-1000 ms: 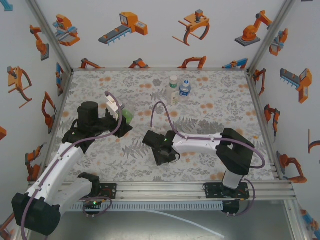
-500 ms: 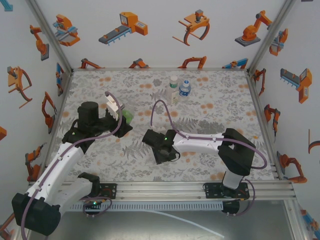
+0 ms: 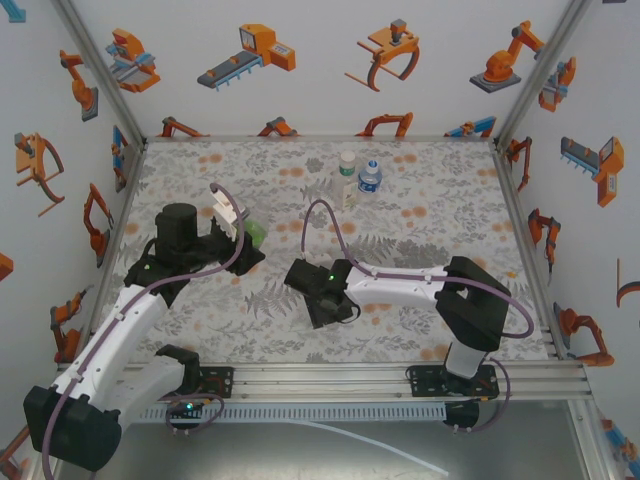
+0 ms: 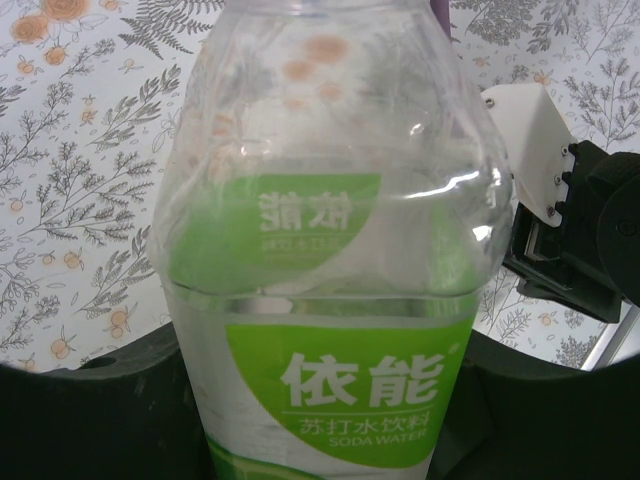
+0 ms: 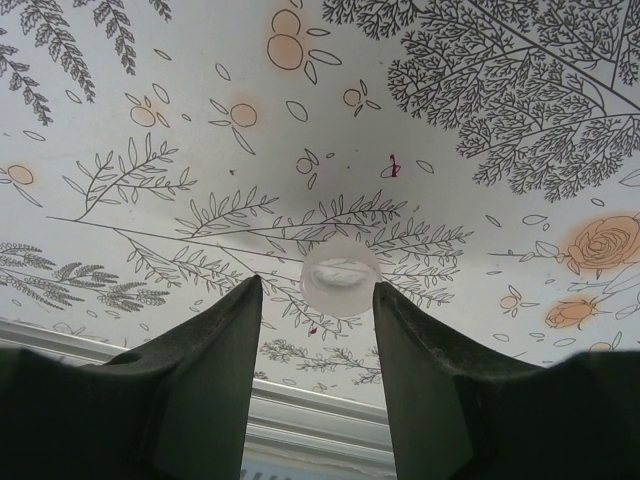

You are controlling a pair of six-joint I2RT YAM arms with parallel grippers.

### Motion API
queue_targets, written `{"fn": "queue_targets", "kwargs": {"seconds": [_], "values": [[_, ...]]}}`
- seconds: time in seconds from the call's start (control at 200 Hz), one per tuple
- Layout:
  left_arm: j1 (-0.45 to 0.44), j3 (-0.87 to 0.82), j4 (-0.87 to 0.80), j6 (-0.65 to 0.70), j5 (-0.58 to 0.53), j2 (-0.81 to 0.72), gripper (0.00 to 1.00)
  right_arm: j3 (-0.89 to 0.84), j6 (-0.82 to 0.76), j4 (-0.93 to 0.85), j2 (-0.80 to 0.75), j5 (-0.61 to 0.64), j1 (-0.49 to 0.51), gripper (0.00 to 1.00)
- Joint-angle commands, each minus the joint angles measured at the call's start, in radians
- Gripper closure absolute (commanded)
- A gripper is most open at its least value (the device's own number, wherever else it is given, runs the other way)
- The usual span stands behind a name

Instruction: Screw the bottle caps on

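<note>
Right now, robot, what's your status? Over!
Left gripper shut on green-label bottle. Right gripper open, low over table, whitish cap between its jaws. Two other bottles standing at the back, out of the way.

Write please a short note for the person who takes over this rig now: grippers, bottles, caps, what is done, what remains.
Left gripper: shut on the green-label bottle.
Right gripper: open, its fingers either side of a whitish cap lying on the table; not gripped.
Blue-label bottle and a third bottle stand together at the far side.
Left to do: grip the cap, probably screw it on the held bottle.
</note>
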Motion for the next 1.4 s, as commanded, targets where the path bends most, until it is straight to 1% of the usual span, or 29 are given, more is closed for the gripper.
{"fn": "queue_targets", "kwargs": {"seconds": [0.0,1.302,1.397], "values": [[0.004,0.033,-0.009,0.016,0.006,-0.001,0.98,0.0,0.02,-0.021,0.014,0.017,0.008,0.53],[0.004,0.034,-0.011,0.015,0.006,0.003,0.97,-0.008,0.048,-0.045,0.014,0.041,0.005,0.53],[0.003,0.033,-0.01,0.014,0.006,0.003,0.97,-0.006,0.042,-0.038,0.015,0.034,0.005,0.55]]}}
